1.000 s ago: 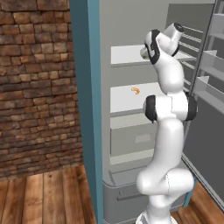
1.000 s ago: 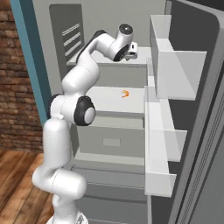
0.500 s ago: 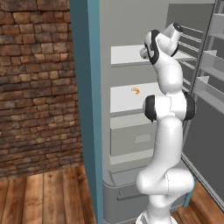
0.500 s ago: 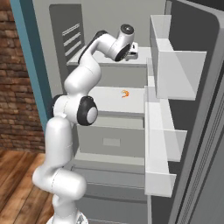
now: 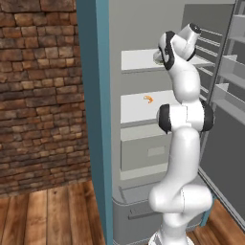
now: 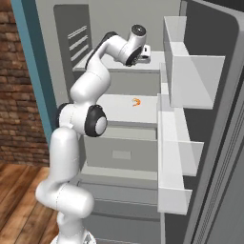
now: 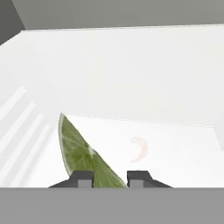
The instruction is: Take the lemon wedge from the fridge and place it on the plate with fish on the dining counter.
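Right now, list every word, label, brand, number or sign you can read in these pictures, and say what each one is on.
None: no readable text in any view. The fridge, its shelves, the lemon wedge between the gripper fingertips, the small orange item and the brick wall are all plain.

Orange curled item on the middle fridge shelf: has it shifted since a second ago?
No. The orange curled item sits at the same spot on the middle shelf of the fridge, left of the arm's elbow, as before.
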### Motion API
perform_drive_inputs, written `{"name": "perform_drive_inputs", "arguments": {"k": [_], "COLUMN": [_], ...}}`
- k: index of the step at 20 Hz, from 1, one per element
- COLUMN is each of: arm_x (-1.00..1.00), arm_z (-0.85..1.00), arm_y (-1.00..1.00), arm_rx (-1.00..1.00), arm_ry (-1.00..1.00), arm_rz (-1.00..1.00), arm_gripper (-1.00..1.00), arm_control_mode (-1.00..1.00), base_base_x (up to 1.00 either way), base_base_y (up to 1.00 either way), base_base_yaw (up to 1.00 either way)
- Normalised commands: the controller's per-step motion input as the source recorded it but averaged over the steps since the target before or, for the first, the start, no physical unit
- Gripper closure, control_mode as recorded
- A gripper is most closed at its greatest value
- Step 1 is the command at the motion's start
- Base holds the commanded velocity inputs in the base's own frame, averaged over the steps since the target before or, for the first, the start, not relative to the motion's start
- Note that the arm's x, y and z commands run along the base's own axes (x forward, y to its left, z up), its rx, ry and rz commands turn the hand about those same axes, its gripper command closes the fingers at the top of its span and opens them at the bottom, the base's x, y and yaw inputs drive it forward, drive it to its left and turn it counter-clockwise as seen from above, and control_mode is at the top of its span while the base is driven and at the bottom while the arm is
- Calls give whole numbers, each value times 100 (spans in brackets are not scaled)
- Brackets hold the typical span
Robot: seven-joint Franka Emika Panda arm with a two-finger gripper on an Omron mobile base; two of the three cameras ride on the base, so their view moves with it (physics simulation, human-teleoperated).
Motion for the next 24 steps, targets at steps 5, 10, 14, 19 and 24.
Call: {"name": "perform_drive_inputs", "arguments": {"k": [5, 10, 14, 19, 24], "arm_x": [-78, -100, -100, -100, -100], "arm_z": [0, 0, -5, -53, -98], "arm_y": [19, 34, 42, 52, 43], "arm_rx": [0, 0, 0, 0, -1], "arm_ry": [-2, -9, -9, -9, -12], "arm_rz": [0, -4, -4, -3, -3], "arm_gripper": [100, 100, 100, 100, 100], "arm_control_mode": [-100, -100, -100, -100, -100], "base_base_x": [0, 0, 0, 0, 0], "base_base_y": [0, 0, 0, 0, 0], "base_base_yaw": [0, 0, 0, 0, 0]}}
